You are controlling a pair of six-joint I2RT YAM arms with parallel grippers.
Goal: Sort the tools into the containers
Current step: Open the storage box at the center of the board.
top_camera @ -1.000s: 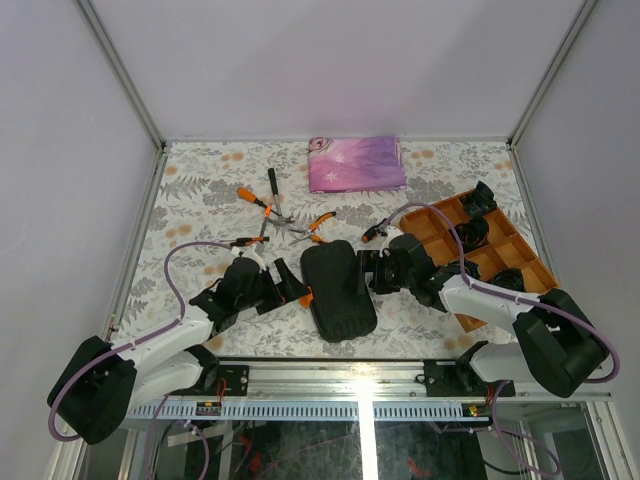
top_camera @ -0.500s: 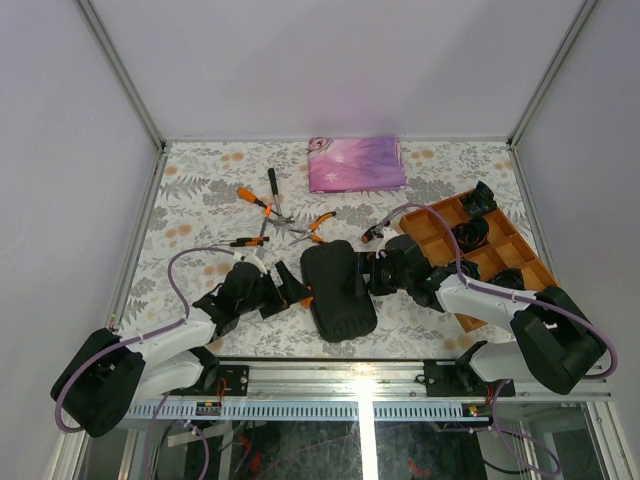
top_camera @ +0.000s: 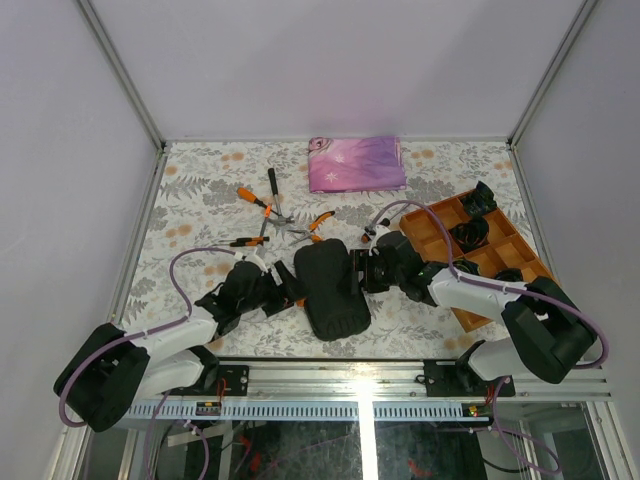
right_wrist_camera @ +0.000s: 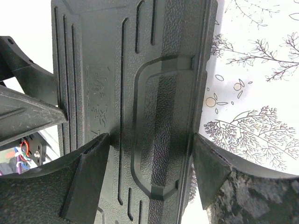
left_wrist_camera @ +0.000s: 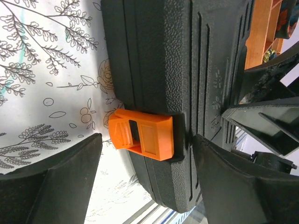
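The closed black tool case lies at the table's near middle, its orange latch facing left. My left gripper stands open astride that latch side. One of its fingers rests on the lid and the other is apart from the latch. My right gripper is shut on the case's opposite edge, both fingertips touching it. The tools lie beyond the case: orange-handled pliers, a slim dark-handled tool, more pliers and a screwdriver.
An orange compartment tray holding black coiled bundles stands at the right, close behind my right arm. A folded pink-purple cloth lies at the back. Metal frame posts and grey walls close in the table.
Both grippers have moved in on the case from either side and their jaws have narrowed. The case has shifted slightly left.
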